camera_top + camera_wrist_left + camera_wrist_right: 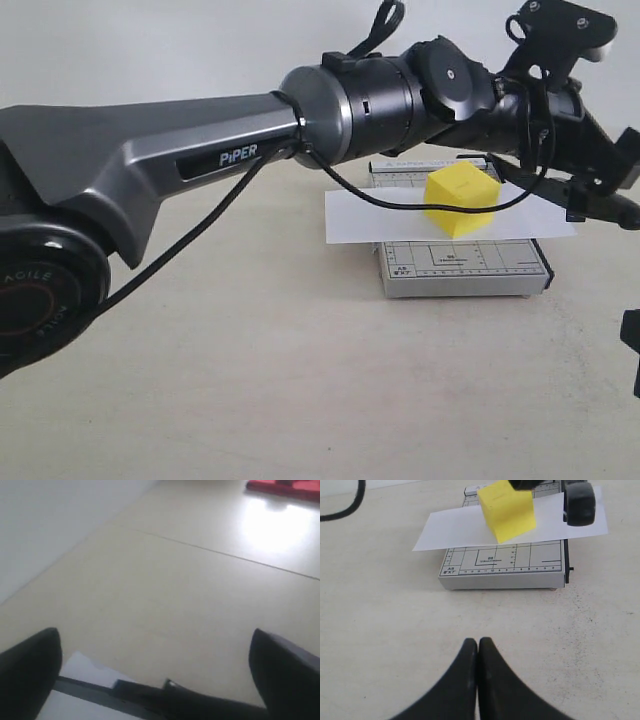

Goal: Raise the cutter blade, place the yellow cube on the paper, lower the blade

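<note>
The yellow cube [460,200] [507,510] rests on the white paper [350,215] [455,530], which lies across the grey gridded trimmer board [460,265] [505,572]. The cutter blade [605,208] [580,502] is tilted up at the board's right side, its thick handle above the paper's right end. My left gripper [598,185] [155,675] reaches across to it and is open, with the black lever [200,702] passing between its wide-apart fingers; whether they touch it I cannot tell. My right gripper [478,642] is shut and empty, well above the table in front of the board.
The left arm's grey body [200,150] and its black cable [200,240] span the scene above the table's left half. A red object [285,487] lies far off on the table. A black part of the right arm [632,350] shows at the right edge.
</note>
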You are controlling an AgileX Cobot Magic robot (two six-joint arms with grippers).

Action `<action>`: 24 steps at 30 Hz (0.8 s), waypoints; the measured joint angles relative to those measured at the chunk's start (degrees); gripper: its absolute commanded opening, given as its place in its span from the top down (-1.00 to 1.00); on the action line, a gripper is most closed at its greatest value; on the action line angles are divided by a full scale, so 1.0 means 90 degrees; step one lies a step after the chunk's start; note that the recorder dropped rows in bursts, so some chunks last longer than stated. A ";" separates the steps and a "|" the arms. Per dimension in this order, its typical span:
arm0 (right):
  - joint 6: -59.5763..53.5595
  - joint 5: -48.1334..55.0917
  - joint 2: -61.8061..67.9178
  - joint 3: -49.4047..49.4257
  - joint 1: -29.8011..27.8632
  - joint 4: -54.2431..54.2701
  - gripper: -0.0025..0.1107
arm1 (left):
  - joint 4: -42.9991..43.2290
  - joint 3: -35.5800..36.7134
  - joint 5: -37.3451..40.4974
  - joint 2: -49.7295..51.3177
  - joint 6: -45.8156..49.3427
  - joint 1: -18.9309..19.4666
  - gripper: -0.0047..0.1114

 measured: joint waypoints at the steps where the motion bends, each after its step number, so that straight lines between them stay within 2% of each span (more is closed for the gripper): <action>1: 0.0000 0.0000 0.0000 0.0000 0.0000 0.0000 0.96 | 0.0000 0.0000 -0.0170 0.0000 -0.0058 0.0000 -0.42; 4: 0.0000 0.0000 0.0000 0.0000 0.0000 0.0000 0.96 | 0.0000 0.0000 -0.0523 -0.0069 -0.0165 0.0000 -0.13; 8: 0.0000 0.0000 0.0000 0.0000 0.0000 0.0000 0.96 | 0.0000 0.0000 -0.0384 -0.0292 0.0143 0.0000 0.31; 13: 0.0000 0.0000 0.0000 0.0000 0.0000 0.0000 0.96 | -0.0109 0.0534 -0.0876 -0.0711 0.0296 -0.0026 0.67; 17: 0.0000 0.0000 0.0000 0.0000 0.0000 0.0000 0.96 | -0.0197 0.1773 -0.1828 -0.1326 0.0311 -0.0065 0.84; 20: 0.0000 0.0000 0.0000 0.0000 0.0000 0.0000 0.96 | -0.0067 0.3110 -0.2633 -0.2019 0.0321 -0.0233 0.84; 24: 0.0000 0.0000 0.0000 0.0000 0.0000 0.0000 0.96 | 0.0048 0.4682 -0.3338 -0.3089 0.0277 -0.0659 0.84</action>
